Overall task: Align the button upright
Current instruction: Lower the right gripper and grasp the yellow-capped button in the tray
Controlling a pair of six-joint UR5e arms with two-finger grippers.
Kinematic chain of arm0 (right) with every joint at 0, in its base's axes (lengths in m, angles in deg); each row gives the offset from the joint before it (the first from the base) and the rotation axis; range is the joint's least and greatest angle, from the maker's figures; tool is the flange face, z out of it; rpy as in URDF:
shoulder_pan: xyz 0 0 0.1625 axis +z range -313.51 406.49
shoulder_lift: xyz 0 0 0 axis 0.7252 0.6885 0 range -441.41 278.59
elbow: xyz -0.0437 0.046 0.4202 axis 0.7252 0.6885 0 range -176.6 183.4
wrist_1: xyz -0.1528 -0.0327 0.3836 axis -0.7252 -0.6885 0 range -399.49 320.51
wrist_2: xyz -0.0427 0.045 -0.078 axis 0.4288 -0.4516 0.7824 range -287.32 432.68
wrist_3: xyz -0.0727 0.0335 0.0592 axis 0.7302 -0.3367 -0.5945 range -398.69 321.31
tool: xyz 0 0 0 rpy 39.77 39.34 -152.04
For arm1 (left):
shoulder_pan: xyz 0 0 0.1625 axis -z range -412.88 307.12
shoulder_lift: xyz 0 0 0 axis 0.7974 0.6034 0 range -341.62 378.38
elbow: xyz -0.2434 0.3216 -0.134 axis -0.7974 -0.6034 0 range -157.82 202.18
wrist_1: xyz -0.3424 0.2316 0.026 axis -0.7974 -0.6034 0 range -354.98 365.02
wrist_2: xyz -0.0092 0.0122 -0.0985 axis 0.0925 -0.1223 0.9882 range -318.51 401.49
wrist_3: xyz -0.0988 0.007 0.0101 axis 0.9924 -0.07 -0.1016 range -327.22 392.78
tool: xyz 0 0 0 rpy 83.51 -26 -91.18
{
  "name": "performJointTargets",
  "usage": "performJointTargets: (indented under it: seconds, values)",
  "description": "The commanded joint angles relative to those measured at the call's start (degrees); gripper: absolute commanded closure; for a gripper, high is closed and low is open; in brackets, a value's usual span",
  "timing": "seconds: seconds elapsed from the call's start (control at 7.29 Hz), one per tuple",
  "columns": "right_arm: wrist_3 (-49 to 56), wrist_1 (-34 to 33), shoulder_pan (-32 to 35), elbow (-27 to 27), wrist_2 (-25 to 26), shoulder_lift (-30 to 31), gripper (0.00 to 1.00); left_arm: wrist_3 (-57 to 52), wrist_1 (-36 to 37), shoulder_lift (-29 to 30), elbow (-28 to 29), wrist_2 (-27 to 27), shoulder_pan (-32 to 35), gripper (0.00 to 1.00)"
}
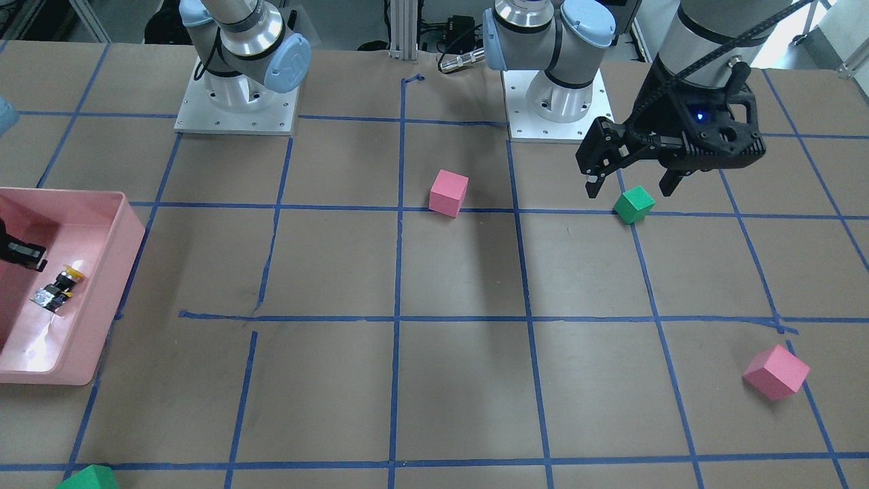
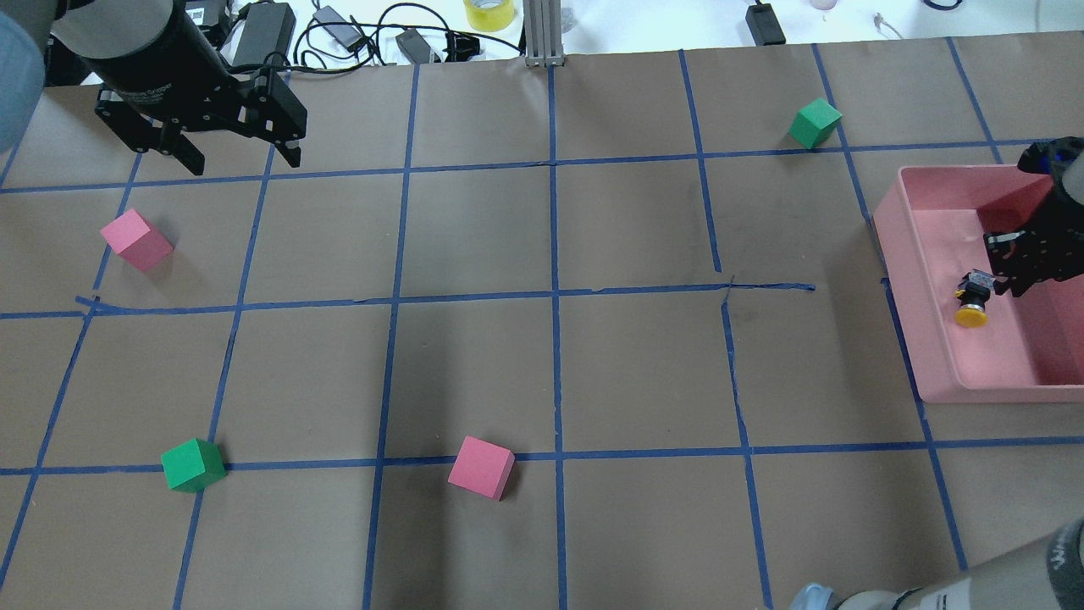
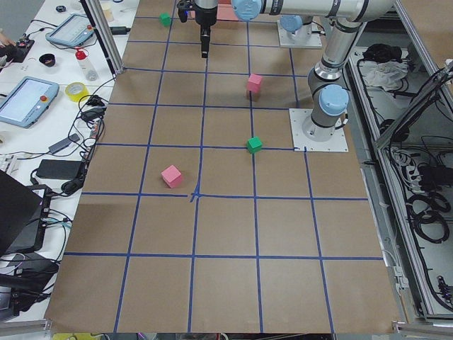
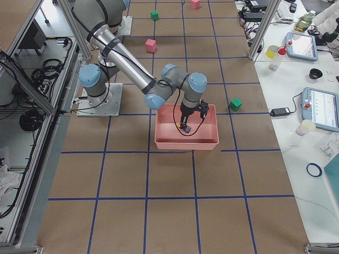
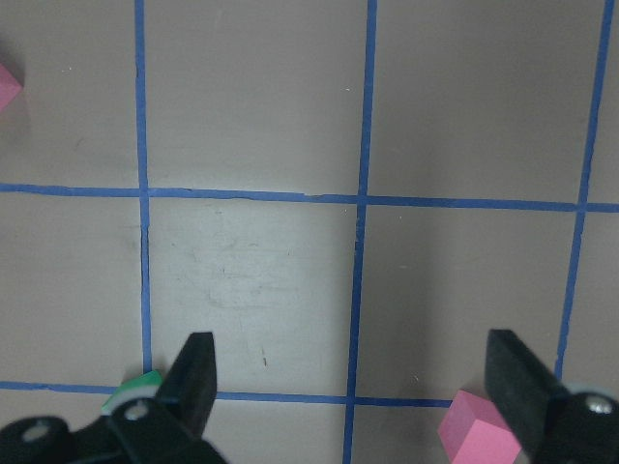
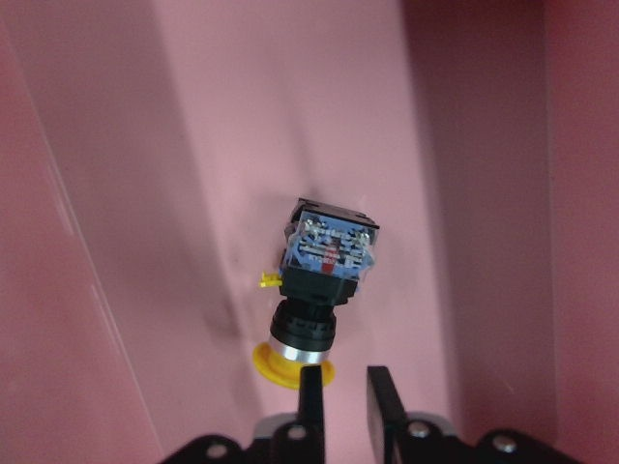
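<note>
Overhead exterior view, read with the other views, shows me the task at an early stage. Worktop (image 2: 644,373): brown, ruled with blue tape, carrying a pink bin (image 2: 910,296) at the robot's right end. Left tool (image 2: 241,157): hangs above the far left of the worktop with its jaws spread wide and nothing between them, well apart from the bin; I judge that it has no part in the present step. Right tool (image 6: 345,387): high over the bin floor, its two fingers drawn narrow with only a slim gap and nothing held between them. In the right wrist view the tips appear just beside the yellow cap, but they are too high to touch it. Cubes: a pink cube (image 2: 481,468) and a green cube (image 2: 193,464), with others like them, lie scattered on the worktop outside the bin and do not concern the task. Button (image 6: 324,280): on the bin floor, lying on its side, with the cap pointing toward the right tool and the block base away from it. Progress, as I read it: the approach is still under way and the button is not upright, so the aligning itself is not done. Left to do: finish the approach, tip or lift the button so that the base sits flat on the bin floor and the cap faces up, then free it and check that it stands.
</note>
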Motion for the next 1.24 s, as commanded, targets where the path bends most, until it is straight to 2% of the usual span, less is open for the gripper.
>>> performJointTargets:
  seconds: [0.0,0.14,0.27,0.41,0.69,1.1]
  values:
    - [0.1,9.1,0.3,6.6,-2.7,1.0,1.0,0.0,0.0,-0.1,0.0,0.0,0.0,0.0]
    - [-0.1,9.8,0.3,6.8,-3.0,0.6,1.0,0.0,0.0,-0.1,0.0,0.0,0.0,0.0]
    - [0.1,7.0,0.4,6.5,-4.1,-0.2,0.3,0.0,0.1,-0.1,0.0,0.0,0.0,0.0]
    - [0.3,3.4,0.3,4.6,-4.7,-0.7,0.0,0.0,0.1,0.0,0.0,0.0,0.0,0.0]
    - [0.2,2.9,0.3,2.3,0.4,-0.5,0.0,0.0,0.1,-0.1,0.0,0.0,0.0,0.0]
    - [0.2,1.7,0.3,-0.2,-1.4,-2.0,0.0,0.0,0.1,0.0,0.0,0.0,0.0,0.0]
